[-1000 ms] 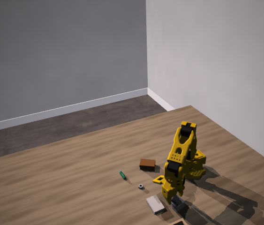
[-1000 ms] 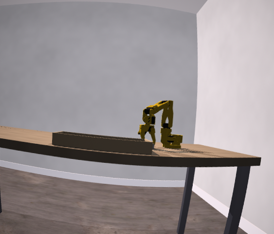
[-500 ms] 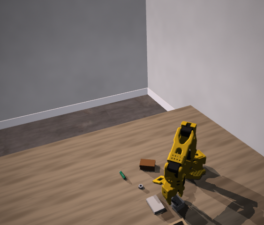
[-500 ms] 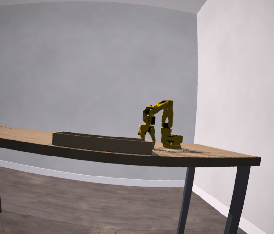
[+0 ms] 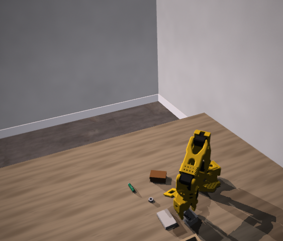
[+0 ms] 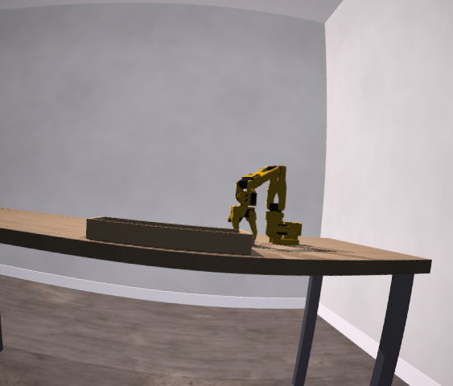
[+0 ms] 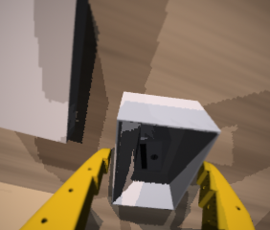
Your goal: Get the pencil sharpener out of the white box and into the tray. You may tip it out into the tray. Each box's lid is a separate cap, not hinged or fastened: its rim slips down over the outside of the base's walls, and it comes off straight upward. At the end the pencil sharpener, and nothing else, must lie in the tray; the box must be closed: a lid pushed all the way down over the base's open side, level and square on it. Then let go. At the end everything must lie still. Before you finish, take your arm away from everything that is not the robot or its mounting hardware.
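Your pincer (image 5: 187, 213) (image 6: 245, 232) (image 7: 156, 160) stands partly open, gripping nothing, its fingers straddling the open white rigid box (image 5: 192, 221) (image 7: 160, 111) at centre of the wrist frame. The small dark pencil sharpener (image 7: 158, 164) lies inside, on the bottom. Expect it light, hard, perhaps slippery; pinch the box's stiff side walls squarely, then tip.

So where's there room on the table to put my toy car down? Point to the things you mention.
There's bare wood left of the green stick (image 5: 131, 187) and behind the brown block (image 5: 158, 176). It's crowded around the gripper (image 5: 186, 214) (image 7: 155, 160), where the open box (image 5: 191, 219) (image 7: 161, 109) and white lid (image 5: 167, 219) (image 7: 25, 67) sit close together.
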